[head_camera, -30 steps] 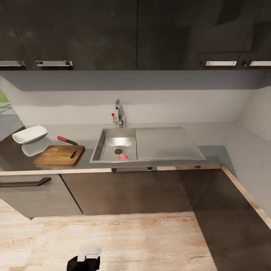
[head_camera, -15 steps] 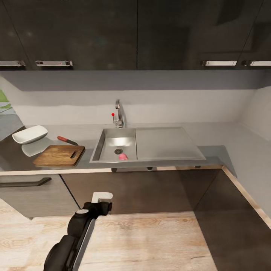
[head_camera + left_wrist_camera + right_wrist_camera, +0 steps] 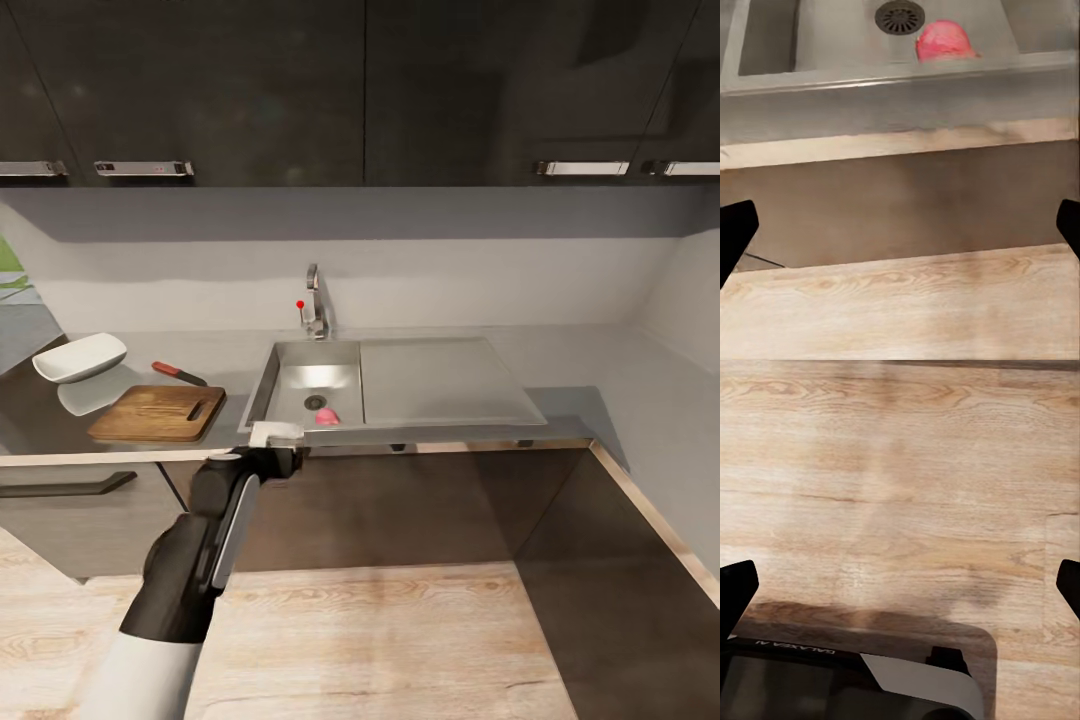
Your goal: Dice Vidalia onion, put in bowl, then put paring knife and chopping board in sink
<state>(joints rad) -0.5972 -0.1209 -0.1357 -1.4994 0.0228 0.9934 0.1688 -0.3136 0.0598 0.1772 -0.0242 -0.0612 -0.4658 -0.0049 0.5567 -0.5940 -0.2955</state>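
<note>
Onion (image 3: 327,416) lies in the sink (image 3: 300,352) close to the near wall, just beside the drain (image 3: 315,401); it reads pink, not pale. In the left wrist view the sink's front rim cuts off the lower part of the onion (image 3: 945,40), and the drain (image 3: 898,15) is cropped by the frame.

From the head, the left gripper (image 3: 275,440) is up at the counter's front edge, just short of the sink's near-left corner, with the onion a little beyond and to the right of the fingers. The wrist block covers the fingers there, so their spread cannot be read from that view. In the left wrist view the two dark fingertips (image 3: 735,232) sit at opposite borders of the frame, spread wide with nothing between them. Ahead of them are the cabinet front, the pale counter edge (image 3: 900,142) and the sink wall above it.

The right gripper (image 3: 900,592) has its fingers (image 3: 735,589) equally wide and empty, over wood floor (image 3: 900,472), with part of the robot's base (image 3: 847,682) beneath them, cut off by the frame.

Left of the left fingers, the board (image 3: 157,413) lies flat on the counter, just beside the sink. The knife (image 3: 179,374) lies just behind it, and the bowl (image 3: 80,357) further left. The drainboard (image 3: 440,380) stretches flat to the right of the basin.
</note>
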